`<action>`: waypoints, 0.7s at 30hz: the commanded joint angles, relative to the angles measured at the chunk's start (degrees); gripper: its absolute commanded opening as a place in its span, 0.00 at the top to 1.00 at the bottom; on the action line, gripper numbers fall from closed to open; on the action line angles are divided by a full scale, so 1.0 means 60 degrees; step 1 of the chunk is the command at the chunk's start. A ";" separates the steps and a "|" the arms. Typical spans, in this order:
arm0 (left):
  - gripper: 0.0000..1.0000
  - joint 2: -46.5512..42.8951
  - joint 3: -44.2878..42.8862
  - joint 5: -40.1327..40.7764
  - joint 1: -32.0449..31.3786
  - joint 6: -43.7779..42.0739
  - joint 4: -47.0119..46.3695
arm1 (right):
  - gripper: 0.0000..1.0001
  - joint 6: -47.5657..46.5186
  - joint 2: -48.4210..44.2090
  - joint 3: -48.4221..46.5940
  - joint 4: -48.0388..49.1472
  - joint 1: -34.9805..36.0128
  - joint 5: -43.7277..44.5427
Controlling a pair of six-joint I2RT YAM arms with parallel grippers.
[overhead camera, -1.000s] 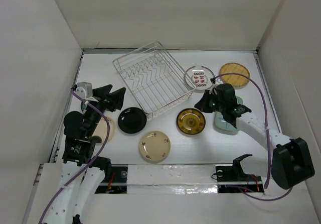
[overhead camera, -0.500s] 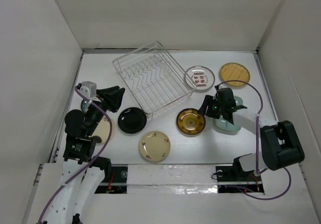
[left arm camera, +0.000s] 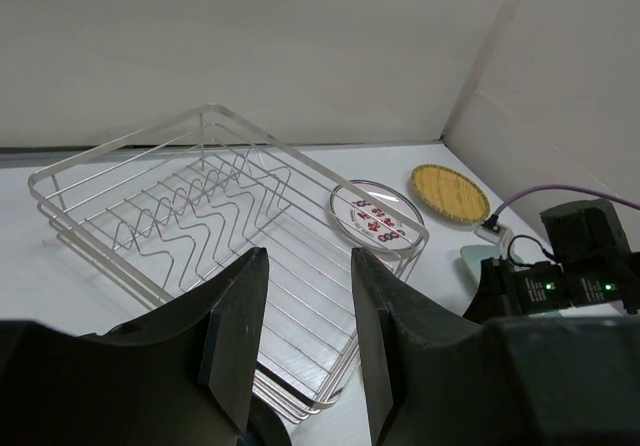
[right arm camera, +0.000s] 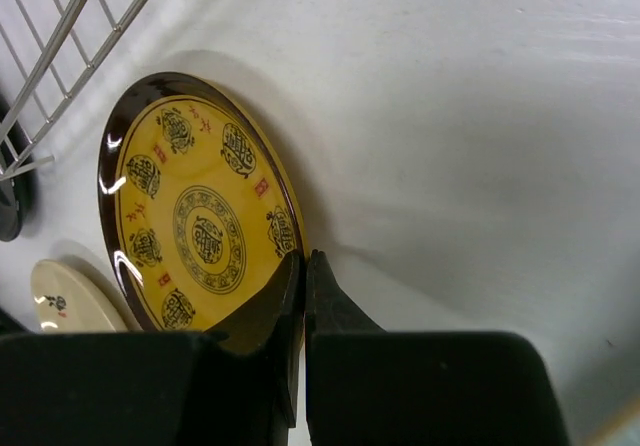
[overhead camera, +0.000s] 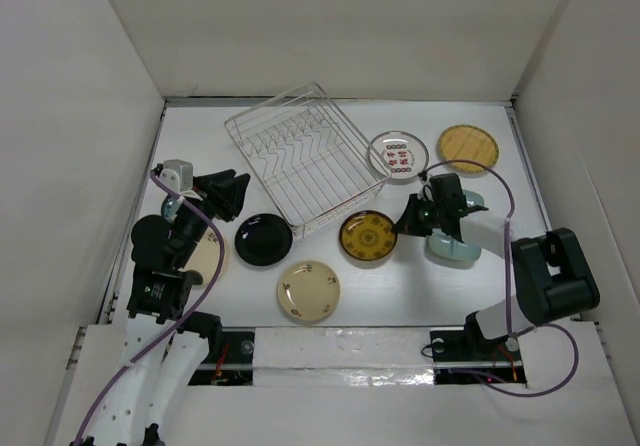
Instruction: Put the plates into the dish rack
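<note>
At gold plate (right arm camera: 200,226) rim, right tool (right arm camera: 304,261) clamped

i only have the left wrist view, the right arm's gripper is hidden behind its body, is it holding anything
Observer: Yes. The right wrist view shows the right gripper pinched shut on the rim of the brown-and-gold plate.
Operator: where's that plate vs the rack
Observer: From the top, it is close against the dish rack's near right side; I cannot tell if they touch.
Operator: any plate near my gripper
Observer: A glossy black plate lies right beside the left gripper, toward the right arm.
</note>
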State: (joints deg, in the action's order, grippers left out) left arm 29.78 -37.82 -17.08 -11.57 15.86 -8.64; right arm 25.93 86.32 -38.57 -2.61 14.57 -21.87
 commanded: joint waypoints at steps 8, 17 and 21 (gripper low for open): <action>0.64 -0.0100 0.0034 0.0254 -0.0049 -0.0065 -0.0390 | 1.00 -0.1451 -0.2991 -0.2694 -0.2728 0.1862 -0.0546; 0.64 -0.0232 0.0049 0.0474 -0.0049 -0.0065 -0.0346 | 1.00 -0.2064 0.0139 -0.7307 -0.1220 0.2802 0.6782; 0.64 -0.0217 0.0034 0.0576 -0.0049 -0.0065 -0.0303 | 1.00 -0.3090 0.1913 -0.9360 -0.0489 0.2802 0.8359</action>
State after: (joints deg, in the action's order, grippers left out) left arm 29.02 -37.82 -14.44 -11.57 15.88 -8.58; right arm 13.04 92.86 -89.73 -9.72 31.16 13.30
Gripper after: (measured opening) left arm 0.357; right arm 0.027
